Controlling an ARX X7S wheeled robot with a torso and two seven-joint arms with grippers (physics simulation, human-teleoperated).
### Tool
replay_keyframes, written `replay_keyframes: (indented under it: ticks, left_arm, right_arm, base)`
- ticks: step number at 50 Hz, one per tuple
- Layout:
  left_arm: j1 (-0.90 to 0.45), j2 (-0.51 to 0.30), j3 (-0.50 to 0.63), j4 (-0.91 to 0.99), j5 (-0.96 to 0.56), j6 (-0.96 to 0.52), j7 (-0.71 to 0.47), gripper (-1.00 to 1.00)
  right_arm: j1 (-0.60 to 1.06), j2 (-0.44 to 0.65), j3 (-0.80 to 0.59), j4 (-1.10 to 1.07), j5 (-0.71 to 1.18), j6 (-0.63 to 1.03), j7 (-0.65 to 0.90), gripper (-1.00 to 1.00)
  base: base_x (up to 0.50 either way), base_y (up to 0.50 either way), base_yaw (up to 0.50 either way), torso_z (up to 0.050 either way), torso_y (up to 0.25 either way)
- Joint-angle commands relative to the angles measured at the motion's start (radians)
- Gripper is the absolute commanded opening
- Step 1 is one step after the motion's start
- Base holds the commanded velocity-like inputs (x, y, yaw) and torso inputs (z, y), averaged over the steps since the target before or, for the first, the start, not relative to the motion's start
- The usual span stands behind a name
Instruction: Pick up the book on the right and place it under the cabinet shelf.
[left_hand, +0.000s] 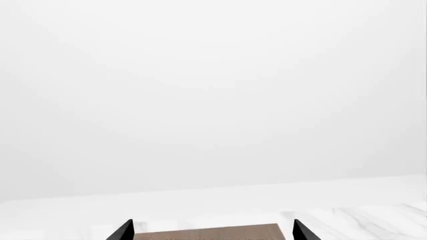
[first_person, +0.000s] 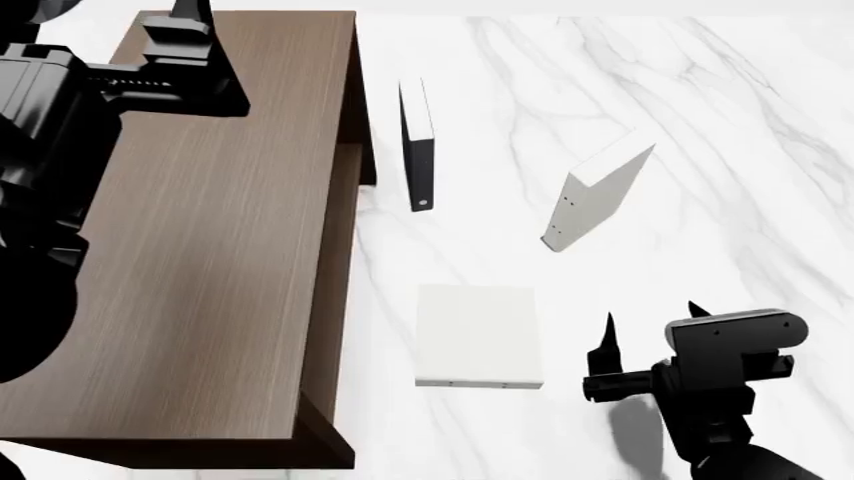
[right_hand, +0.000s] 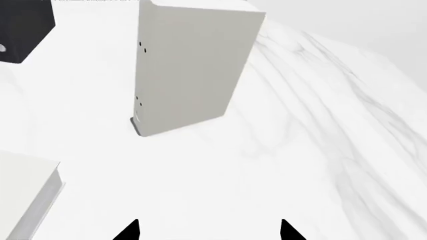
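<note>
Two grippers, both open: right gripper (first_person: 650, 335) just right of the flat book (first_person: 478, 336); left gripper (first_person: 191, 18) above the cabinet (first_person: 200, 260).

Left hand (first_person: 187, 25) hovers far left, fingers apart; right hand (first_person: 650, 326) hangs near right, open, empty.

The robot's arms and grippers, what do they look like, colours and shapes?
Both arms are matte black and blocky, with no visible cables, sleeves or markings. The right gripper has a boxy body with a lighter grey top face and two thin, pointed black jaws. The left gripper sits on stacked angular black blocks; in the wrist views only black wedge-shaped jaw tips show.
</note>
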Motion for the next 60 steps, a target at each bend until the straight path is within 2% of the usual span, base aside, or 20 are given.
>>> replay_keyframes:
  ticks: [1, 11, 24, 60]
  left_arm:
    - [-0.002, -0.004, -0.005, 0.004, -0.011, 0.002, -0.004, 1.00]
    - [-0.006, -0.009, -0.003, 0.006, -0.020, 0.001, -0.004, 1.00]
    - [-0.021, -0.016, 0.001, 0.009, -0.033, -0.004, -0.004, 1.00]
    - [0.008, -0.033, 0.003, 0.023, -0.034, 0.030, 0.010, 1.00]
  right_arm:
    - [0.013, 0.003, -0.004, -0.008, -0.021, 0.000, -0.015, 1.00]
    - [0.085, -0.030, -0.029, 0.059, -0.087, 0.018, -0.084, 1.00]
    - [0.131, -0.132, -0.067, 0.282, -0.168, -0.031, -0.185, 1.00]
    - [0.158, -0.264, -0.108, 0.529, -0.238, -0.106, -0.275, 1.00]
  base:
    - [0.00, 0.00, 0.00, 0.000, 0.000]
    - [0.00, 0.00, 0.00, 0.000, 0.000]
    - [0.00, 0.00, 0.00, 0.000, 0.000]
    - [0.00, 0.00, 0.00, 0.000, -0.001]
